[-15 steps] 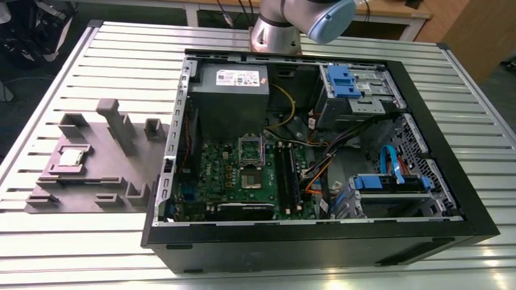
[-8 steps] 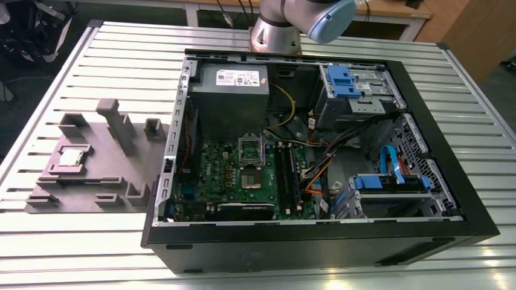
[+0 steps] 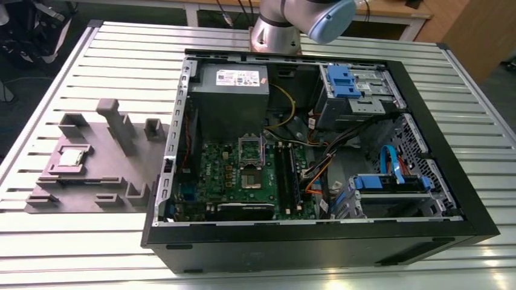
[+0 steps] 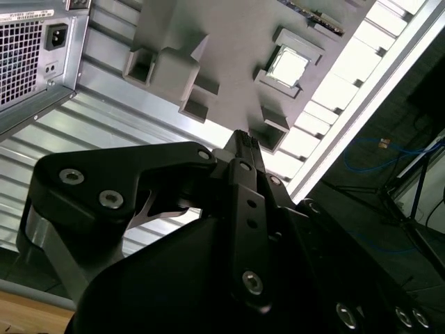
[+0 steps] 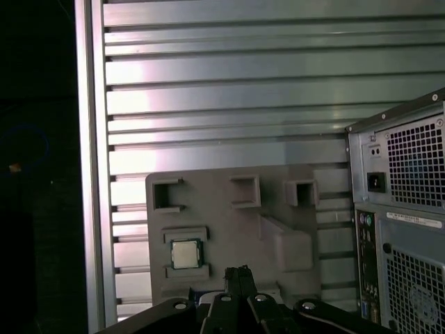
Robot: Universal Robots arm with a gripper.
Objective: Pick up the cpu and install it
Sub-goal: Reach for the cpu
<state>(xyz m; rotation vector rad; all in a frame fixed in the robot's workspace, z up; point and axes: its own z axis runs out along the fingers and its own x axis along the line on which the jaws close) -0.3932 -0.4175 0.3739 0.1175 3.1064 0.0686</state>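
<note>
At the exterior view's left, a grey fixture plate [image 3: 105, 163] is being carried by the slatted metal table [image 3: 81, 241]. The cpu [image 3: 72, 157] is being cradled in a square recess near the plate's left edge, with its pale metal top facing up. Upright blocks and small pockets are being shown over the rest of the plate.

Just to the right of the plate, an open computer case [image 3: 322, 232] is being displayed on its side. The green motherboard [image 3: 217, 175] is being exposed in the lower left of the case's interior, and the socket [image 3: 251, 158] is being seen near the board's middle, well apart from the cpu. Above the board in the frame, a grey power supply [image 3: 232, 81] is being housed. At the top centre, behind the case, the robot arm [image 3: 298, 21] is being cut off by the frame's edge.

In both wrist views the gripper [image 4: 242, 139] [image 5: 238, 273] is being held above the plate [image 4: 229, 42] [image 5: 229, 229], with its fingers brought together and nothing gripped between them. The cpu [image 4: 288, 67] [image 5: 185, 253] is being left in its recess, near the fingertips but clearly apart from them.
</note>
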